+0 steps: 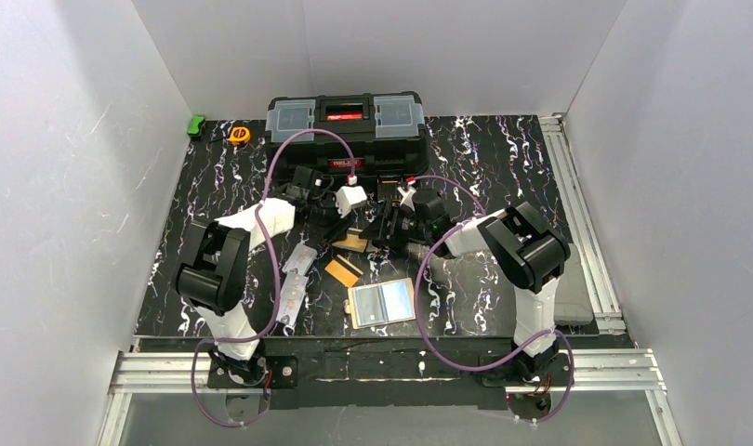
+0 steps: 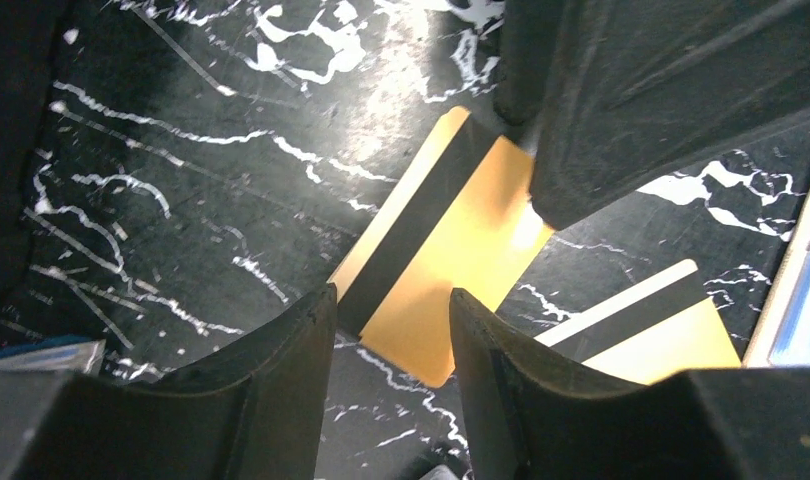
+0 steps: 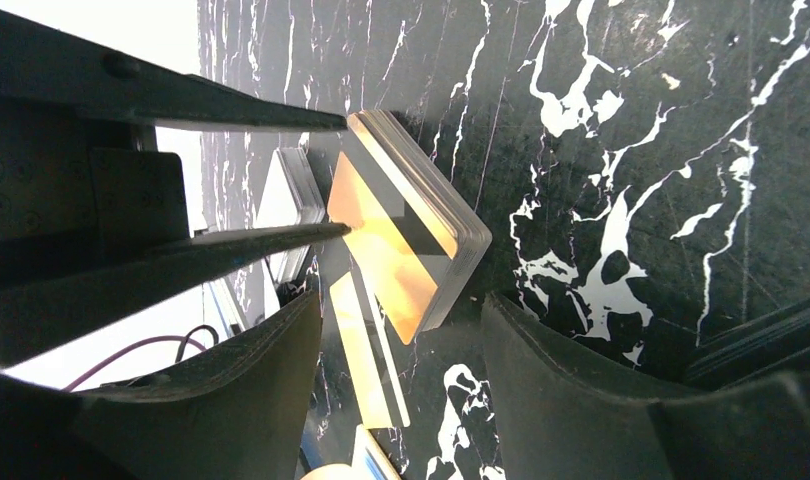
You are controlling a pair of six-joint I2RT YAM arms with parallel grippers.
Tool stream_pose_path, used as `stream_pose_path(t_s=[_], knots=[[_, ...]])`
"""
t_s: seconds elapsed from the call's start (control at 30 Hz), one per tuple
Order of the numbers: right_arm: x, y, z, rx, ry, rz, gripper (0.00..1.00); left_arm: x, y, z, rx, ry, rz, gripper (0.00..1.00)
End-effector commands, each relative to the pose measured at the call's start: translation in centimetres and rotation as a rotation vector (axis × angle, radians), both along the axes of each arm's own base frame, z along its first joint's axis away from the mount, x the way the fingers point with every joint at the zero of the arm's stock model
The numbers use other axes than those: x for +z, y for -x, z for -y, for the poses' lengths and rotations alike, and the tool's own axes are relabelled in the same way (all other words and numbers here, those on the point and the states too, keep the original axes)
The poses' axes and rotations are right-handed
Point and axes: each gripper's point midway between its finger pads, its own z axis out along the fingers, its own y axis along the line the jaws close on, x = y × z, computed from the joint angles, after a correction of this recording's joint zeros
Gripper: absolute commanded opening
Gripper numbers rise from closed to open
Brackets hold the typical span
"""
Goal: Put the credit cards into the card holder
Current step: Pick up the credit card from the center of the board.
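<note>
Insertion looks yet to start: the beige folding card holder (image 1: 382, 303) lies open near the front of the black white-veined bench (image 1: 503, 158), its clear pockets apparently unfilled. A thick stack of gold cards with a dark stripe (image 2: 441, 250) lies flat between the parted, empty fingers of the left end effector (image 2: 391, 293). The right end effector (image 3: 401, 300), likewise open and empty, touches the stack's far corner. A single gold card (image 2: 651, 335) lies near.

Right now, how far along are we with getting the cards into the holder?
Nothing looks loaded: the card holder lies open with no card visible in its pockets. In hand: both grippers meet at the card stack. The left gripper straddles its end, grip unclear. The right gripper is open beside it. Left to do: that stack, plus the loose card near the holder.
</note>
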Motion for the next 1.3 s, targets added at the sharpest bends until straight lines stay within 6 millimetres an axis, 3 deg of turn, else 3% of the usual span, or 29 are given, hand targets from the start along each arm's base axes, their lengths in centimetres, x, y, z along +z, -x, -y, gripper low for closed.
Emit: stream_pose_path(t_s=[0.0,0.17,0.37,0.83,1.0,1.27], knots=[[0.4,-0.3,-0.7,0.001,-0.023,0.026,0.67,2.2,-1.5,-1.6,0.059,-0.003,0.033,0.45],[0.5,-0.2,-1.0,0.008,-0.029,0.025,0.66,1.1,-1.9,-2.5,0.061,-0.046,0.072,0.45],[0.5,-0.3,-1.1,0.005,-0.034,0.022,0.66,0.0,-2.0,-2.2,0.034,-0.092,0.106,0.45],[0.2,-0.2,-1.2,-0.013,-0.070,0.008,0.66,-0.9,0.7,0.0,-0.073,-0.089,0.050,0.44],[0.0,-0.1,-1.3,-0.022,-0.096,-0.014,0.60,-1.0,1.6,0.6,-0.101,-0.076,0.027,0.44],[-0.1,0.1,-1.1,-0.028,-0.095,-0.024,0.40,-1.2,2.3,0.7,-0.117,-0.071,0.012,0.43]])
